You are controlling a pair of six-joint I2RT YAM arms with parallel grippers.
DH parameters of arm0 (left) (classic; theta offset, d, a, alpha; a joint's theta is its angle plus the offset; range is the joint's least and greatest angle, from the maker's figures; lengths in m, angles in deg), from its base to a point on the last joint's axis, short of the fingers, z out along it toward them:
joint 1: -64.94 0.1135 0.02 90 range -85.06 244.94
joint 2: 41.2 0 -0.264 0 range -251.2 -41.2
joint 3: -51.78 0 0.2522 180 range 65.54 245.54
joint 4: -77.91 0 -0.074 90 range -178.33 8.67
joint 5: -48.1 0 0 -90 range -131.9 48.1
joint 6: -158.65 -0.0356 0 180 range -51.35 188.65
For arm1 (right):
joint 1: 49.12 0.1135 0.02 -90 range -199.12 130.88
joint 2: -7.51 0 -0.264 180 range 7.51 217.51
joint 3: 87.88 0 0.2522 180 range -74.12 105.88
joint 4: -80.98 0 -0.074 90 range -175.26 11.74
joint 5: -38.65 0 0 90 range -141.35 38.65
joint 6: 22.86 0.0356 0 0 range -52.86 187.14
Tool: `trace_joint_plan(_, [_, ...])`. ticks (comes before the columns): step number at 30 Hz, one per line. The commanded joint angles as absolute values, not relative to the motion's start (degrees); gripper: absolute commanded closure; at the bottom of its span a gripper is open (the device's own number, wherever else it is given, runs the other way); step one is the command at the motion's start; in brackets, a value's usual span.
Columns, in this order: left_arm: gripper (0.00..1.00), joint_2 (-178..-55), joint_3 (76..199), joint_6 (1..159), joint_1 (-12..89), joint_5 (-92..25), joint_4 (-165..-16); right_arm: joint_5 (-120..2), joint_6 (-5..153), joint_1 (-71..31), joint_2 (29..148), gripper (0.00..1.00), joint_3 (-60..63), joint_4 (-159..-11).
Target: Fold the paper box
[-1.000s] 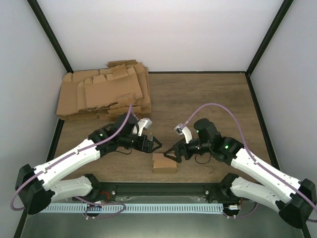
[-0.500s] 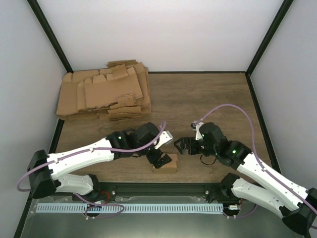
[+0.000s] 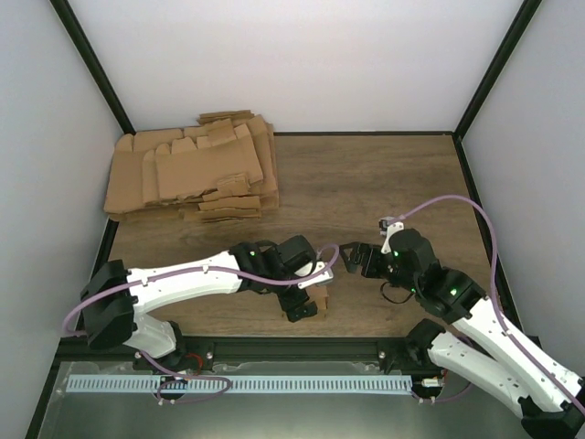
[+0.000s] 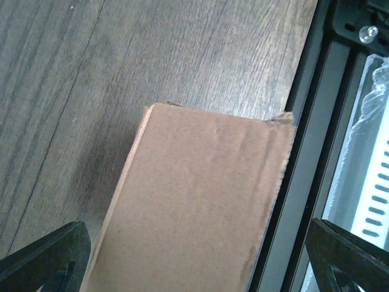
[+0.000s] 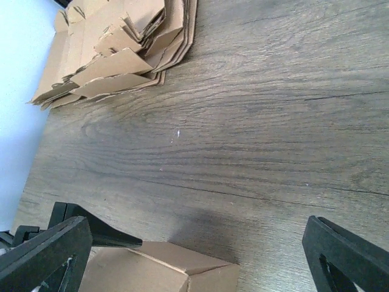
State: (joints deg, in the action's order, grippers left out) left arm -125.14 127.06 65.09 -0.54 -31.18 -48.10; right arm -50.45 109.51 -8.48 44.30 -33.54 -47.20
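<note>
The paper box is a small brown folded carton lying at the table's near edge, its plain top filling the left wrist view. From above only a sliver of the box shows beneath my left gripper. That left gripper is open, a finger on either side of the carton with a gap at each. My right gripper is open and hangs just right of and beyond the carton. In its wrist view, the right gripper has bare wood between its fingers and the box at the bottom edge.
An untidy pile of flat cardboard blanks lies at the back left, seen again as the pile in the right wrist view. A black rail runs along the table's near edge, right beside the carton. Black frame posts and white walls enclose the table.
My left arm swung right and came down over the carton. My right gripper drew back from the carton, up and to the right. Both grippers opened a little wider.
</note>
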Motion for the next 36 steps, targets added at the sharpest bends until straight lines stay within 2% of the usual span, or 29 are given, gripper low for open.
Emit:
trace_joint_plan(1, [0.0, -127.27, 129.2, 62.42, -0.63, -34.06, -46.4, -48.58, 110.3, -8.65, 44.58, 0.02, -31.22, -47.31])
trace_joint_plan(7, [0.03, -129.23, 130.14, 61.33, -0.63, -35.9, -45.15, -48.5, 110.3, -8.69, 43.47, 0.03, -31.75, -48.24])
trace_joint_plan(15, [0.22, -129.98, 132.1, 61.08, -0.82, -40.17, -43.57, -48.06, 109.95, -8.69, 43.46, 0.03, -31.91, -48.48])
trace_joint_plan(22, [0.21, -131.38, 133.6, 64.06, 1.59, -54.19, -42.46, -49.9, 109.32, -8.69, 45.33, 0.04, -33.08, -50.14])
trace_joint_plan(28, [0.22, -134.84, 134.89, 67.07, 12.54, -55.81, -47.06, -51.44, 108.35, -9.18, 49.34, 0.05, -33.62, -52.87])
trace_joint_plan(36, [0.23, -138.21, 138.83, 69.7, 17.83, -55.75, -49.48, -61.36, 107.06, -16.45, 54.17, 0.05, -35.34, -60.2])
